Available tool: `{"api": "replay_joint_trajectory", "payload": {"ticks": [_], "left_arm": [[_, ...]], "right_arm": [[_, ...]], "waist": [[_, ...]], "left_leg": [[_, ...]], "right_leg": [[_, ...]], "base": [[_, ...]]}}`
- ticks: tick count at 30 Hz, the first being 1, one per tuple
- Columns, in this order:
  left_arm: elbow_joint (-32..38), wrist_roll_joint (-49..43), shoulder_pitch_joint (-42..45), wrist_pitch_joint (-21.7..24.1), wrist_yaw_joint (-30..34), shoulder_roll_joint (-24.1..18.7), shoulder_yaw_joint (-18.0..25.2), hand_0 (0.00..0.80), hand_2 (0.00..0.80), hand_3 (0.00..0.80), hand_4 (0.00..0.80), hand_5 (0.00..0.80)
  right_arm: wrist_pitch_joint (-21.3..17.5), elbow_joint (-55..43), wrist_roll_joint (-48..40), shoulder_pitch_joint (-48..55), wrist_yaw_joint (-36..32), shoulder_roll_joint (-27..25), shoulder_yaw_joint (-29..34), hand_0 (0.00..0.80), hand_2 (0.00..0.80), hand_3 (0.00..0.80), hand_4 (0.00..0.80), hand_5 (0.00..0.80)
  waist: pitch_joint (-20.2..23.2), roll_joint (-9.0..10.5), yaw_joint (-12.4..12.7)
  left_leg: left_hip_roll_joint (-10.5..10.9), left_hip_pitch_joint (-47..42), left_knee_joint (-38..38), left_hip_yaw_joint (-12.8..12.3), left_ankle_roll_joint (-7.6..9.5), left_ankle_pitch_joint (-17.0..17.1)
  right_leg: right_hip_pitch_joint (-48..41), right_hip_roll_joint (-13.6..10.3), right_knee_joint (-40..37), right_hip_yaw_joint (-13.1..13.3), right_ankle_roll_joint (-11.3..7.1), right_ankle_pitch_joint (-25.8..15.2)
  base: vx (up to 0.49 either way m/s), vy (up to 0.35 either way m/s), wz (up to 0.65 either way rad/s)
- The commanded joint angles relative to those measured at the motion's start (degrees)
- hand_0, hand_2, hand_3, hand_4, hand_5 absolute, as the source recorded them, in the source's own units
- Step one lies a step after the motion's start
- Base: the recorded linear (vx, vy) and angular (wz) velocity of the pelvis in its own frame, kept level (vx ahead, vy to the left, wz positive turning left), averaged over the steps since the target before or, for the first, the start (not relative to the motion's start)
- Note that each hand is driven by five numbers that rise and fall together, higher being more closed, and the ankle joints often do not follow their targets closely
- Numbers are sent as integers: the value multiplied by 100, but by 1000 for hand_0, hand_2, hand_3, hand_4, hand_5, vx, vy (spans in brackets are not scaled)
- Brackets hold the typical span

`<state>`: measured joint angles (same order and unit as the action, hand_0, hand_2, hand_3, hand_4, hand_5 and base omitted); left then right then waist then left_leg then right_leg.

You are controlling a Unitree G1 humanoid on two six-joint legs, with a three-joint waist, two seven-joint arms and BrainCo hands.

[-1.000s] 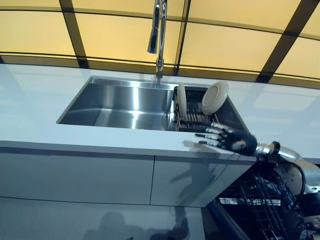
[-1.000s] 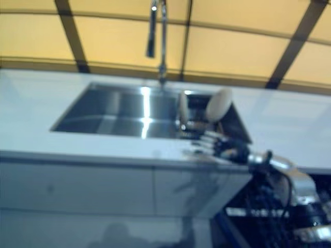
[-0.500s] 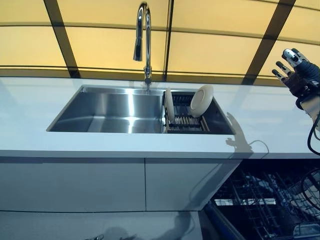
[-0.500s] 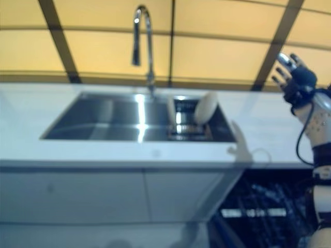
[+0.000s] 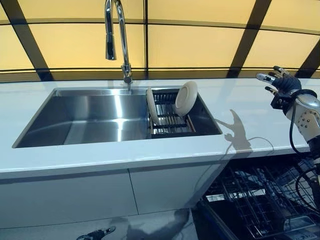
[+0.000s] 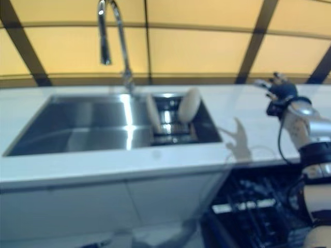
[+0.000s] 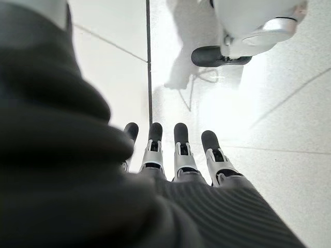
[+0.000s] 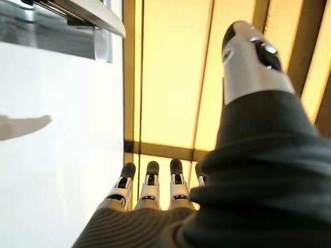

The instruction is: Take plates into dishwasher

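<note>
- Right hand (image 5: 282, 84): fingers extended, empty, raised beside the sink.
- Plates (image 5: 185, 98): racked, well apart; we approach the nearer rim edge-on.
- Left hand (image 7: 170, 155): relaxed, empty.

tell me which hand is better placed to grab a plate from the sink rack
Right. The right hand is raised open above the counter, beside the sink's rack holding the plates. The left hand hangs low over the floor.
</note>
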<state>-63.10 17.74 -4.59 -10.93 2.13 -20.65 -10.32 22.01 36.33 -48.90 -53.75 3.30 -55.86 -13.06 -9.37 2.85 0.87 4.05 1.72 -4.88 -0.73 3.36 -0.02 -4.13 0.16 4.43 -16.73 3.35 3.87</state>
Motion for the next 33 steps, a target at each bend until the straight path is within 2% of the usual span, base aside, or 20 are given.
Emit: {"api": "replay_joint_trajectory", "payload": {"ticks": [1,7,8,9,10,11,12,13,14,15,18,20,23,33], "left_arm": [[-34,80,-61,-25,19,-168,-227,0,0,0,0,0],[-13,80,226,151,138,-53,-135,0,0,0,0,0],[-25,-28,268,159,184,-117,-156,0,0,0,0,0],[-32,-117,275,184,235,-190,-197,0,0,0,0,0],[-33,-126,274,199,247,-215,-217,0,0,0,0,0],[-50,-161,290,242,264,-250,-223,0,0,0,0,0],[-10,-133,323,218,255,-302,-258,0,0,0,0,0],[5,-86,313,212,231,-335,-284,0,0,0,0,0],[1,-53,298,219,214,-341,-298,0,0,0,0,0],[40,65,255,174,220,-392,-266,0,0,0,0,0],[197,160,183,-56,152,-342,-136,0,0,0,0,0],[199,159,199,-91,183,-247,-118,0,0,0,0,0],[2,88,338,97,182,-104,-186,0,0,0,0,0],[-18,-23,590,239,338,-138,-363,0,0,0,0,0]], "right_arm": [[-50,117,-10,-420,-88,-113,15,0,0,0,0,0],[-54,251,67,-407,-37,-48,-37,0,0,0,0,0],[-56,246,49,-367,-35,-19,-17,0,0,0,0,0],[-108,208,28,-323,20,13,-13,0,0,0,0,0],[-145,185,61,-300,29,24,-9,0,0,0,0,0],[-237,110,89,-235,109,14,-13,0,0,0,0,0],[-336,16,137,-197,332,57,-6,0,0,0,0,0],[-313,0,367,-211,452,62,18,0,0,0,0,0],[-295,10,426,-224,501,59,22,0,0,0,0,0],[-243,-59,395,-266,741,35,48,0,0,0,0,0],[-149,-141,371,-314,973,-26,191,0,0,0,0,0],[-128,14,307,-354,912,-79,194,0,0,0,0,0],[-144,278,200,-381,956,-112,166,0,0,0,0,0],[-196,239,297,-446,1394,-381,214,0,0,0,0,0]], "waist": [[74,261,475],[71,301,603],[107,292,603],[111,275,576],[111,280,565],[52,233,515],[-9,160,447],[-49,87,421],[-57,58,413],[-75,46,390],[26,97,409],[88,102,432],[220,113,452],[198,37,437]], "left_leg": [[-112,45,-212,-129,-141,-494],[-83,29,-392,-158,-37,-700],[-27,-54,-249,-75,47,-671],[18,-164,-80,-44,125,-618],[54,-207,8,-47,161,-584],[79,-336,175,-17,185,-529],[31,-478,384,-12,137,-401],[-60,-557,513,-4,66,-303],[-100,-563,542,2,37,-268],[-127,-532,552,-4,25,-299],[-156,-390,621,-97,0,-308],[-173,-415,748,-135,-24,-270],[-184,-525,941,-154,-83,-236],[-227,-470,988,-148,-190,-243]], "right_leg": [[-302,-390,-12,316,-366,275],[-485,-487,-66,245,-458,294],[-479,-523,254,223,-500,355],[-302,-627,952,154,-574,185],[-141,-708,1310,160,-615,96],[331,-769,2076,270,-695,-136],[680,-646,2042,480,-697,-143],[654,-520,1432,570,-657,-90],[617,-464,1146,591,-635,-68],[682,-374,559,763,-639,-203],[404,-265,-303,763,-635,-327],[315,-248,-506,704,-637,-394],[102,-228,-809,665,-640,-421],[50,-244,-943,553,-659,-409]], "base": [[144,17,47],[172,82,31],[229,178,30],[206,183,15],[118,172,2],[56,117,-4],[53,63,-3],[37,-14,-1],[25,-86,0],[27,-132,-1],[55,-173,2],[85,-106,-3],[138,-85,4],[71,-50,1]]}}
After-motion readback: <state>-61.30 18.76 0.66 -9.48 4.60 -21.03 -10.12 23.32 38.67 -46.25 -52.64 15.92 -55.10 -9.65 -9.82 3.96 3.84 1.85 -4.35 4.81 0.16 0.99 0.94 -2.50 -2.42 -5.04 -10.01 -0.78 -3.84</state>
